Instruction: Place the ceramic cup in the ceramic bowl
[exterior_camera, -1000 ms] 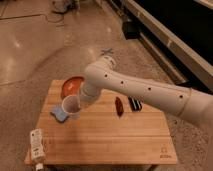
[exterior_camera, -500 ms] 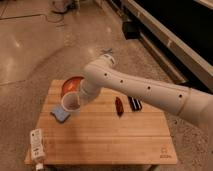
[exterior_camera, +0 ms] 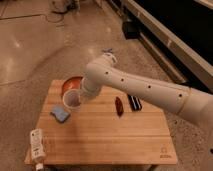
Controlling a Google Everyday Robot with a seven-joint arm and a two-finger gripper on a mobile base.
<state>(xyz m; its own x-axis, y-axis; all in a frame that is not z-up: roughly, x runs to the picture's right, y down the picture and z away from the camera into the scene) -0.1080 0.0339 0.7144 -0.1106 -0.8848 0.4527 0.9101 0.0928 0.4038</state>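
The gripper (exterior_camera: 80,97) is seen left of the frame's centre, at the end of the white arm (exterior_camera: 145,90) that reaches in from the right edge. It is closed tight, and the ceramic cup (exterior_camera: 71,99) is held at its tip, mouth facing up and towards the camera. The fingers themselves are mostly hidden by the wrist. The cup is placed just below the ceramic bowl (exterior_camera: 71,82) in the picture, overlapping the bowl's near rim, and has not been set inside it. The bowl is stood near the upper left corner of the wooden table (exterior_camera: 115,135). A blue sponge (exterior_camera: 60,114) is found below and left of the cup, close beside it. A white bottle (exterior_camera: 36,148) is laid at the table's lower left edge. A red object (exterior_camera: 119,106) and a black object (exterior_camera: 134,102) are seen beneath the arm, right of centre.
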